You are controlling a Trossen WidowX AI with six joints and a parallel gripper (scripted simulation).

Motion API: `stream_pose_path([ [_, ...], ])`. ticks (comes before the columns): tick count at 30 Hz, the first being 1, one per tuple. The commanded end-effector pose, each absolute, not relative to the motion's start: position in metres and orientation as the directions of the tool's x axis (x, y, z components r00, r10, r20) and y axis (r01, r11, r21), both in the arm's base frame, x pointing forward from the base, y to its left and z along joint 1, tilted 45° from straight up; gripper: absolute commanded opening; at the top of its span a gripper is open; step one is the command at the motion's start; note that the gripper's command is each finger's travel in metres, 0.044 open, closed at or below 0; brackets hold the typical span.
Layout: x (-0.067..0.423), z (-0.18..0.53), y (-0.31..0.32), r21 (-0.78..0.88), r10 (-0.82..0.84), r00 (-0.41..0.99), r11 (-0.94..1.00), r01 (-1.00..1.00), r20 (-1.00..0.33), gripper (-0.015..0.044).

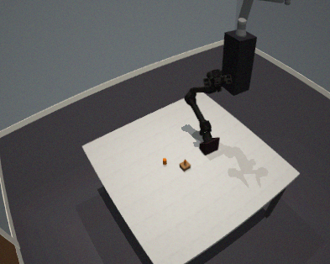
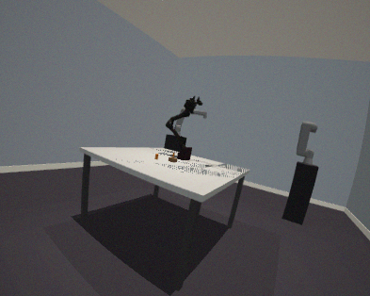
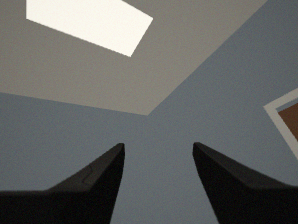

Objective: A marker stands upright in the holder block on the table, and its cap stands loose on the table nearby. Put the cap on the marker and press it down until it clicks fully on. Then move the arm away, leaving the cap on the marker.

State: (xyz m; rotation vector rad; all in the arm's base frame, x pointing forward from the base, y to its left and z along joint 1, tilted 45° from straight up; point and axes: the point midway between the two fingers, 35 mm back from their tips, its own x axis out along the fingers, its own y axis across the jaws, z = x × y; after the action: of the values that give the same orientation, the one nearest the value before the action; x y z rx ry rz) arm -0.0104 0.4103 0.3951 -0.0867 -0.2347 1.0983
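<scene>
The orange cap (image 1: 165, 161) (image 2: 156, 155) stands loose on the white table (image 1: 157, 210) (image 2: 195, 181). A little to its right the marker stands upright in the tan holder block (image 1: 185, 166) (image 2: 172, 158). My gripper (image 1: 216, 80) (image 2: 193, 100) (image 3: 158, 148) is raised high in the air behind the arm's base, far from both. In the wrist view it points up at the wall and ceiling. Its two dark fingers stand apart with nothing between them.
The arm's dark base (image 1: 209, 146) (image 2: 178, 145) sits on the table's far side, close behind the holder. A tall black pedestal (image 1: 239, 63) (image 2: 299, 198) with a grey arm stands on the floor beyond the table.
</scene>
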Motion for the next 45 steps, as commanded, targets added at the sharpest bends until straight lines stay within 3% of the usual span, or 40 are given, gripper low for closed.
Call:
stream_pose_path([
  [1, 0.044, 0.365, 0.423, -0.334, 0.831, 0.556, 0.534, -0.777, 0.037, 0.0242],
  [13, 0.205, 0.279, 0.402, -0.645, 0.529, 0.804, 0.521, -0.559, -0.27, 0.0242],
  [23, 0.326, 0.188, 0.307, -0.791, 0.06, 0.832, 0.28, -0.545, -0.552, 0.0242],
  [32, 0.383, 0.123, 0.176, -0.681, -0.371, 0.605, 0.117, -0.723, -0.705, 0.0242],
  [39, 0.385, 0.085, 0.059, -0.422, -0.624, 0.258, 0.128, -0.898, -0.738, 0.0242],
  [43, 0.371, 0.072, -0.003, -0.228, -0.698, 0.03, 0.193, -0.954, -0.716, 0.0242],
  [45, 0.367, 0.07, -0.013, -0.192, -0.705, -0.01, 0.208, -0.959, -0.709, 0.0242],
])
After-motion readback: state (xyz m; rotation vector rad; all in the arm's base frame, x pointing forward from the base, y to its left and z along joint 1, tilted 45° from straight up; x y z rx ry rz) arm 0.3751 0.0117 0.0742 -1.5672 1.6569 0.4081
